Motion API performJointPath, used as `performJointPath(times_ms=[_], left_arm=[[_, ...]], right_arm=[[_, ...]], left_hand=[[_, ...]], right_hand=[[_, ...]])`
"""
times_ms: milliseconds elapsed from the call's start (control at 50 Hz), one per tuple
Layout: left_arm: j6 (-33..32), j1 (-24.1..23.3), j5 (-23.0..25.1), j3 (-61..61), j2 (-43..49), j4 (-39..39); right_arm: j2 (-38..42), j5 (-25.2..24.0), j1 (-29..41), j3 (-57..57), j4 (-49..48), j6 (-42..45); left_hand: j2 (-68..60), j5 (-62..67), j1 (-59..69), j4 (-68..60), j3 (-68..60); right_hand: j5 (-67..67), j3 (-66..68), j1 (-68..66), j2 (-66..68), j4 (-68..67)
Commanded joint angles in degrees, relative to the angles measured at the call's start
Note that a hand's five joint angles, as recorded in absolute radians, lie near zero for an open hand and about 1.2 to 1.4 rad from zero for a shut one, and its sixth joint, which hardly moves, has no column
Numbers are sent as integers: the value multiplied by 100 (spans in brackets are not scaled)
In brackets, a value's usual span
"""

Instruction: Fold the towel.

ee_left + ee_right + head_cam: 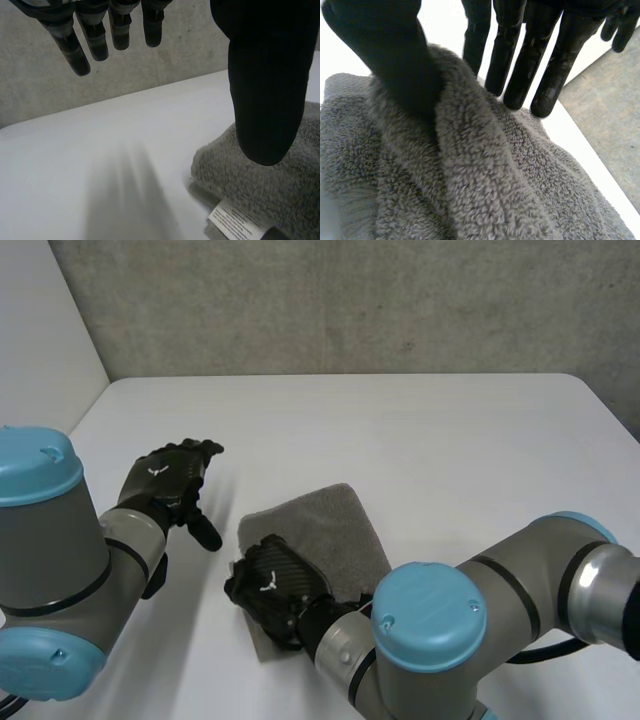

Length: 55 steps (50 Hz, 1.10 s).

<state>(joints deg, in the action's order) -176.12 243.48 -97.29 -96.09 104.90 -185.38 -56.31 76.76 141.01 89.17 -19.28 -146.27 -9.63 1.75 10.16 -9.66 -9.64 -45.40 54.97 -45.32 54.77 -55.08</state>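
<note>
1. The grey towel (335, 530) lies folded on the white table (430, 430), towards its near middle.
2. The right hand (275, 585) sits on the towel's near left corner. A raised ridge of cloth is pinched between its thumb (395, 60) and straight fingers (520, 75).
3. The left hand (170, 480) hovers over bare table just left of the towel, fingers straight and spread, holding nothing.
4. A white label (237, 222) shows at the towel's edge near the left hand.

A white table (420, 430) bears a folded grey towel (325, 525), lying near the robot
</note>
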Motion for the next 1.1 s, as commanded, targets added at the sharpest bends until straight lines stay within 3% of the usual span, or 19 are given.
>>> performJointPath(times_ms=[20, 140, 280, 320, 380, 480, 600, 800, 1100], left_arm=[[25, 24, 17, 125, 22, -7], [112, -37, 17, 538, 66, 28], [332, -407, 17, 934, 277, 125], [577, -766, 8, 1302, 697, 474], [701, -872, 8, 1470, 892, 705], [1105, -1109, -26, 2146, 1830, 1512], [1255, -1127, -79, 2305, 2289, 1839], [1167, -1101, -1037, 2042, 2316, 1830], [675, -1119, -1055, 1708, 2210, 1592]], right_arm=[[-511, 294, -143, 65, 64, -24], [-952, 541, -610, 241, 240, -411], [-1488, 480, -1568, 162, 1198, -1826], [-1488, 279, -1926, 31, 1644, -2412], [-1453, 111, -2086, -67, 1848, -2643], [-892, -679, -2525, -452, 2314, -3205], [-451, -821, -2543, -726, 2376, -3259], [498, -944, -2359, -1217, 2376, -3040], [578, -812, -2280, -1271, 2349, -2626]], left_hand=[[-41, -170, -11, -38, -41], [-41, -170, -11, -38, -41], [-75, -137, 22, -72, -75], [-75, -137, 22, -72, -75], [-75, -137, 22, -72, -75], [-58, -153, 6, -55, -58], [-58, -153, 6, -55, -58], [-41, -170, -11, -38, -41], [-41, -170, -11, -38, -41]], right_hand=[[4540, -4497, 3532, -4477, 4508], [4540, -4497, 3532, -4477, 4508], [4540, -4497, 3532, -4477, 4508], [4540, -4497, 3532, -4477, 4508], [4540, -4497, 3532, -4477, 4508], [4540, -4497, 3532, -4477, 4508], [4540, -4497, 3532, -4477, 4508], [4540, -4497, 3532, -4477, 4508], [4540, -4497, 3532, -4477, 4508]])
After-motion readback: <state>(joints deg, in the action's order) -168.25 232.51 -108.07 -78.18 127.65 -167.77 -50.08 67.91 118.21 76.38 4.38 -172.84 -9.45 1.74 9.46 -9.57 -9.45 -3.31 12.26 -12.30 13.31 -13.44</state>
